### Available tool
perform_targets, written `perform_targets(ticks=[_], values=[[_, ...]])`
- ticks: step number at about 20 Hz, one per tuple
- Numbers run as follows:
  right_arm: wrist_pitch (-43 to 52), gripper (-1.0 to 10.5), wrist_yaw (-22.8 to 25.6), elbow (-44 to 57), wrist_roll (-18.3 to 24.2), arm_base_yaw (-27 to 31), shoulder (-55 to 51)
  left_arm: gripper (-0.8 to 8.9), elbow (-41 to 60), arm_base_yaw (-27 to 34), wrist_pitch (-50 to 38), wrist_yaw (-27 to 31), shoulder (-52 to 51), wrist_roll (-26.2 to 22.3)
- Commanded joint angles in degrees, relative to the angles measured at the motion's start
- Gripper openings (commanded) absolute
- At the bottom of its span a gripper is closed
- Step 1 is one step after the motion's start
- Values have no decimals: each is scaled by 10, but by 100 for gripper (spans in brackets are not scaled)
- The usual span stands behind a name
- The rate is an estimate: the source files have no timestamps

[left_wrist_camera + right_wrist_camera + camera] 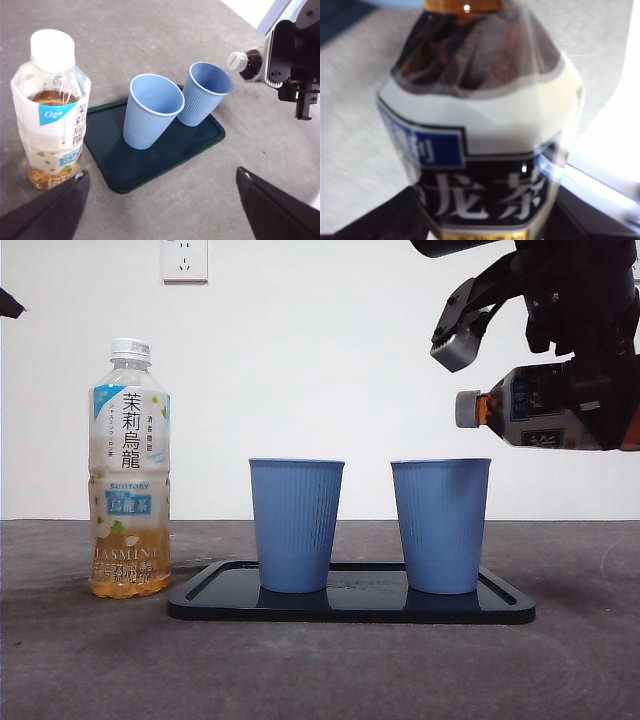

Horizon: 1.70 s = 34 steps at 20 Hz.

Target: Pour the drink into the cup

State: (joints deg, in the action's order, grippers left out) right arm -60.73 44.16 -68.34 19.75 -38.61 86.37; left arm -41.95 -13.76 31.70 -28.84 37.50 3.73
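My right gripper [598, 405] is shut on a dark tea bottle [545, 420], held on its side high at the right. Its capped neck [468, 408] points left, above and just right of the right blue cup [441, 525]. The right wrist view is filled by the bottle [480, 130] between my right gripper's [485, 220] jaws. A second blue cup [295, 524] stands left of the first, both upright on a dark tray [350, 605]. From the left wrist view both cups [150, 117] [205, 99] look empty. My left gripper [161, 172] is open, away from the cups.
A jasmine tea bottle [129, 470] with a white cap stands upright left of the tray, close to one jaw of my left gripper in the left wrist view [50, 110]. A black tip of the waiting arm [8, 305] shows at the upper left. A wall socket [184, 260] sits behind.
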Motion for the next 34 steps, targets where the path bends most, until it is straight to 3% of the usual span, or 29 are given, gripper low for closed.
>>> perform_targets(ticks=[1, 7, 18, 22, 27, 34], values=[[1, 212, 42, -20, 31, -10, 5, 468, -5, -4, -6, -1, 3, 0], [3, 212, 83, -20, 78, -25, 5, 468, -5, -13, -7, -1, 3, 0], [-2, 212, 86, -20, 85, -33, 5, 468, -5, -14, -8, -1, 3, 0], [9, 212, 85, -20, 48, -40, 5, 468, -5, -14, -11, -1, 3, -3], [17, 212, 73, -20, -45, -38, -1, 468, -5, -14, -11, -1, 3, -7], [116, 212, -127, -11, -169, 30, -125, 468, -5, -14, -10, -1, 3, -11]])
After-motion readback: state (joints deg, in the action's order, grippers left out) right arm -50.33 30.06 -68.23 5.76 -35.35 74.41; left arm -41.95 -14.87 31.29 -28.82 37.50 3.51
